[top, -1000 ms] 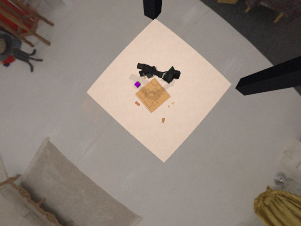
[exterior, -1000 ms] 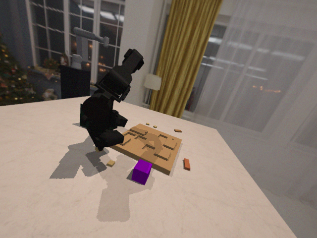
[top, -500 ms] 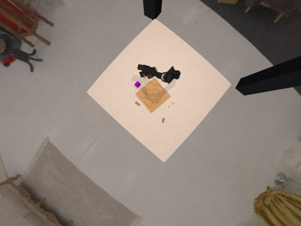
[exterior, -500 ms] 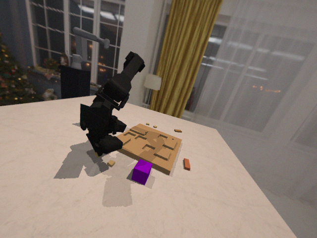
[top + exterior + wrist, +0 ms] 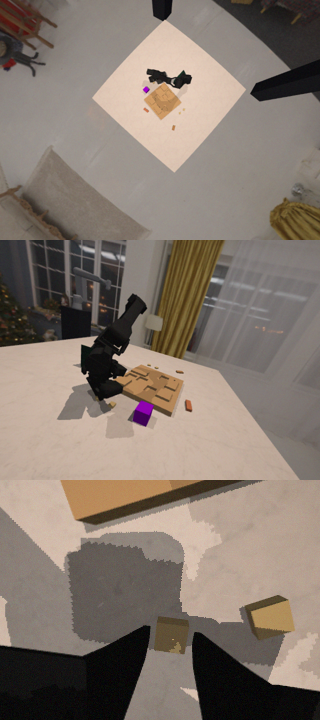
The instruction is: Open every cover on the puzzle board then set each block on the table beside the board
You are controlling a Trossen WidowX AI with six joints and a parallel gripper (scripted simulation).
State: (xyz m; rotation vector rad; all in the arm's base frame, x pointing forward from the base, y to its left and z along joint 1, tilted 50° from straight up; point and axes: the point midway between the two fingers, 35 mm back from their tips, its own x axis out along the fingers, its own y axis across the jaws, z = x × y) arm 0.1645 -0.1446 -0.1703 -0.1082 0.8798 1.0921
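- The black parallel-jaw gripper [image 5: 170,647] is reaching down low over the pale marbled table [image 5: 51,446], just beside the near edge of the flat tan wooden puzzle board [image 5: 152,389].
- Its jaws are standing parted, with gaps showing on both sides of the small tan cube block [image 5: 172,634] between the fingertips; the block is looking released and appears to be resting on the table, not gripped.
- A second small tan block [image 5: 270,616] is lying near it, well off the board edge.
- Other pieces are sitting around the board: a bright purple cube [image 5: 142,412], a flat orange block [image 5: 188,405], another orange piece [image 5: 179,371] and two tiny tan bits [image 5: 152,366] on the far side.
- The board's covers seem to be standing open, though whether any well is holding a block cannot be told.
- Judged step: the setting-down of one block is finishing.
- Next, the hand is needing to rise straight up without nudging the cube, then either go to any remaining well or withdraw from the board.
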